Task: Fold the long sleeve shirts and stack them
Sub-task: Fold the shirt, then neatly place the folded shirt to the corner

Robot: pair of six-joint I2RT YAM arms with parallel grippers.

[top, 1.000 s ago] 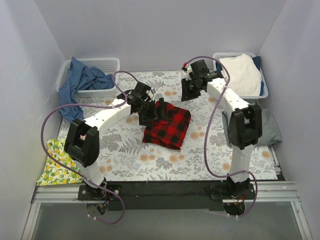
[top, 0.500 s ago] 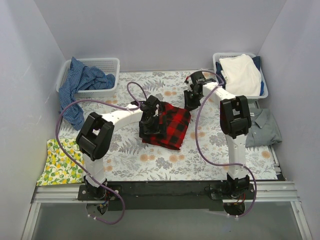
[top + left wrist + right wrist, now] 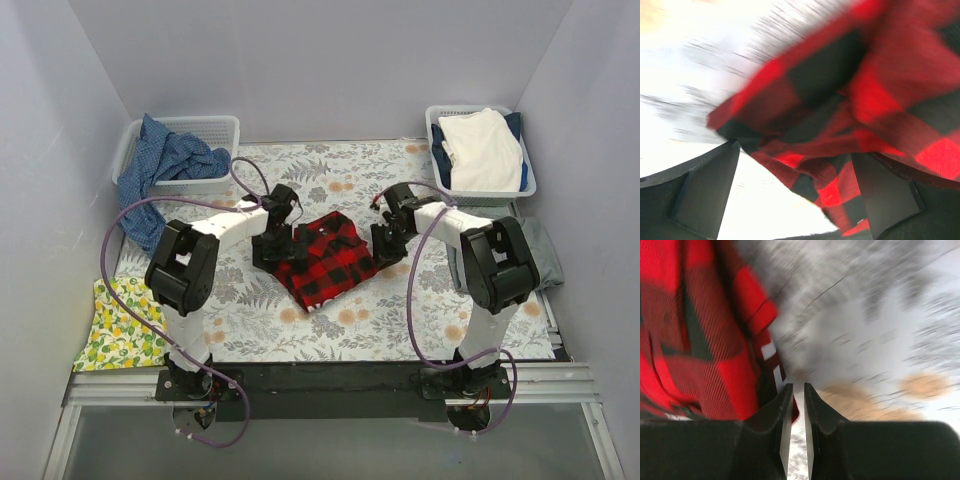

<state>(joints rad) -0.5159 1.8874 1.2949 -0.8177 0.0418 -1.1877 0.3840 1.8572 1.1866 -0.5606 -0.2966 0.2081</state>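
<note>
The red-and-black plaid long sleeve shirt (image 3: 322, 260) lies bunched in the middle of the floral table cover. My left gripper (image 3: 272, 248) is low at the shirt's left edge. In the left wrist view it (image 3: 795, 150) stands wide open, with plaid cloth (image 3: 860, 100) lying between its fingers (image 3: 705, 195). My right gripper (image 3: 383, 250) is at the shirt's right edge. In the right wrist view its jaws (image 3: 797, 387) are nearly together with only a thin slit, nothing between them, and the plaid (image 3: 700, 340) just to their left. A grey collared shirt (image 3: 545, 258) lies at the right, partly behind the right arm.
A white basket (image 3: 212, 126) at the back left holds a blue cloth (image 3: 160, 165) that spills onto the table. Another basket (image 3: 436, 115) at the back right holds a cream-white and navy pile (image 3: 485, 150). A lemon-print cloth (image 3: 115, 325) lies at the near left edge.
Both grippers dropped to the plaid shirt's sides, the right one coming in from the far side. The shirt turned and slid nearer. The right jaws narrowed.
</note>
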